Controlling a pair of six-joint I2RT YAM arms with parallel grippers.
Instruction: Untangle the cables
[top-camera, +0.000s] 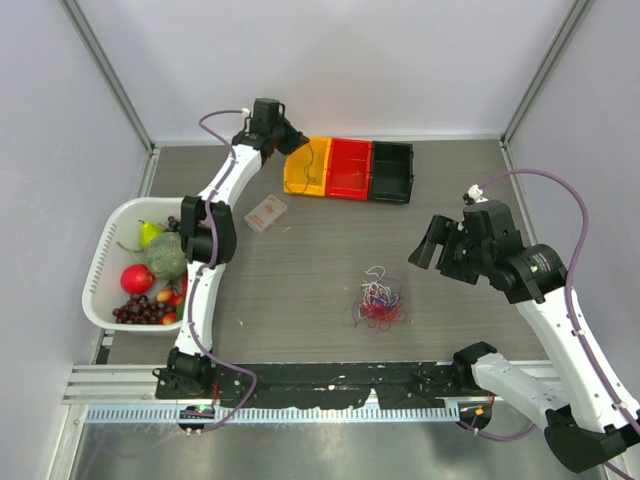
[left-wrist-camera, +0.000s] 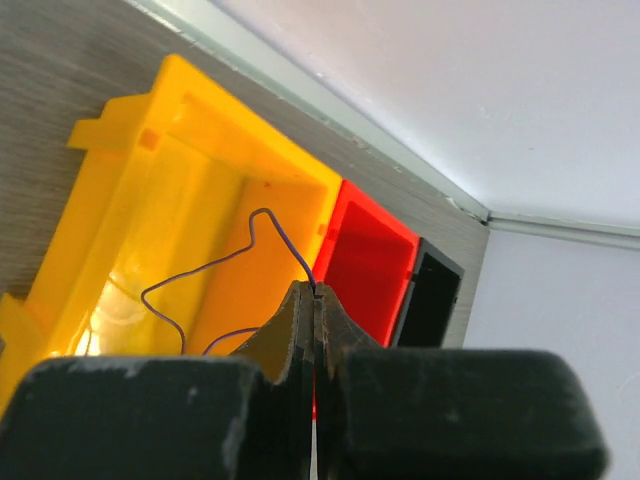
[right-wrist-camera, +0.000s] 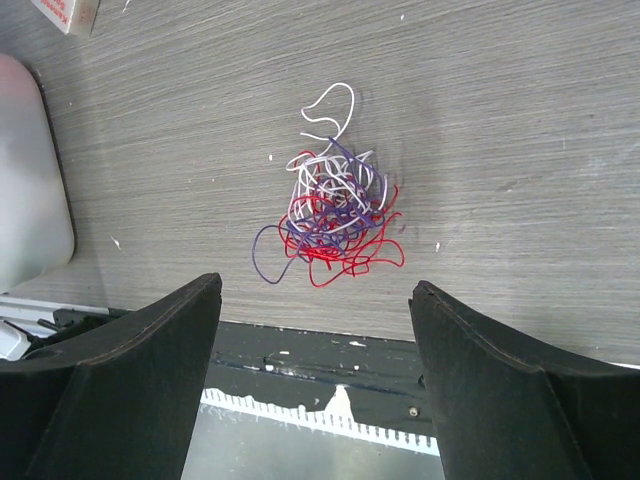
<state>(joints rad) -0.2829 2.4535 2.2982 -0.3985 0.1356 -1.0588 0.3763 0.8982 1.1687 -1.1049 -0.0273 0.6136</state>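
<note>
Red, white and purple cables (right-wrist-camera: 335, 215) lie knotted in one small heap on the grey table (right-wrist-camera: 520, 120), near its front edge. My right gripper (right-wrist-camera: 315, 290) hangs over them, jaws wide apart. My left gripper (left-wrist-camera: 315, 295) pinches a purple wire (left-wrist-camera: 215, 262) above the yellow bin (left-wrist-camera: 120, 200).

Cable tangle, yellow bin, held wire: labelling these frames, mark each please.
cable tangle (right-wrist-camera: 335, 225), right wrist view, its centre.
yellow bin (left-wrist-camera: 250, 135), left wrist view, its rim.
held wire (left-wrist-camera: 263, 211), left wrist view, loop top.
</note>
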